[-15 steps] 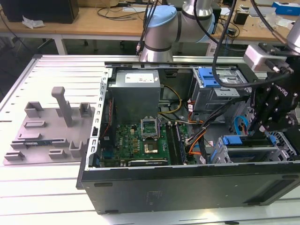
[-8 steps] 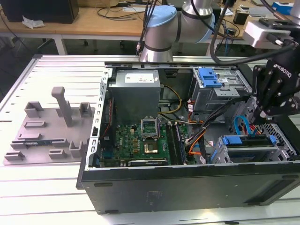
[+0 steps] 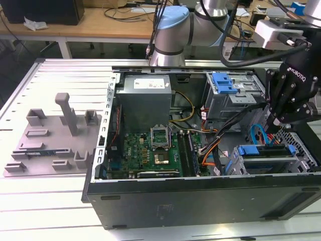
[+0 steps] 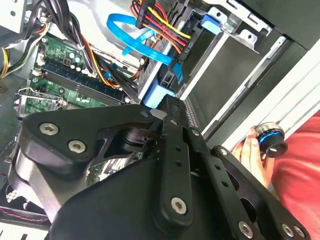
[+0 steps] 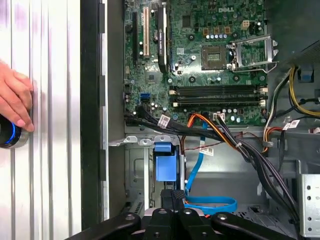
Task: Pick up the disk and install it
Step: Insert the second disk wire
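Observation:
The disk [image 3: 266, 150], edged by blue rails, sits in the grey drive cage [image 3: 301, 156] at the computer case's corner on the exterior view's right. My black gripper [image 3: 275, 126] hangs just above the disk's blue rail, its fingers pressed together with nothing between them. In the first wrist view the fingertips [image 5: 173, 196] end at the blue rail [image 5: 165, 164] of the disk. In the second wrist view one finger [image 4: 172, 130] points at the same blue part [image 4: 161, 93]. Whether the fingertips touch the rail cannot be told.
The open case holds a green motherboard [image 3: 150, 150], a grey power-supply box [image 3: 145, 98] and a second bay with a blue latch [image 3: 223, 83]. A light-blue cable [image 5: 210, 204] and wire bundles [image 5: 235, 145] run beside the cage. A hand [image 5: 14, 97] rests on a blue-lit knob [image 4: 269, 140].

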Robot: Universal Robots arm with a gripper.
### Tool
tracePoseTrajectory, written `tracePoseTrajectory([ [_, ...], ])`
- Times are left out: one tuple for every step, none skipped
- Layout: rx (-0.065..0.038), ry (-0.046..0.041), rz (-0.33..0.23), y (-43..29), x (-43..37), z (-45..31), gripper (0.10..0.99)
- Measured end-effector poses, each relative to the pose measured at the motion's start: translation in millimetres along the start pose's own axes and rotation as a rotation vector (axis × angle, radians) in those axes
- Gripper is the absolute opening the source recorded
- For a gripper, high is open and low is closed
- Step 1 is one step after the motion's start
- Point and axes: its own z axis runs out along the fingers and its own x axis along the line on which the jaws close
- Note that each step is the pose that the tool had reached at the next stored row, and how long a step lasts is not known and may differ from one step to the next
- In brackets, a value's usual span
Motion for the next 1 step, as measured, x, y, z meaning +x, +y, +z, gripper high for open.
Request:
tracePoseTrajectory([
  [0.0, -0.0001, 0.0, 0.0, 0.0, 0.0, 0.106],
])
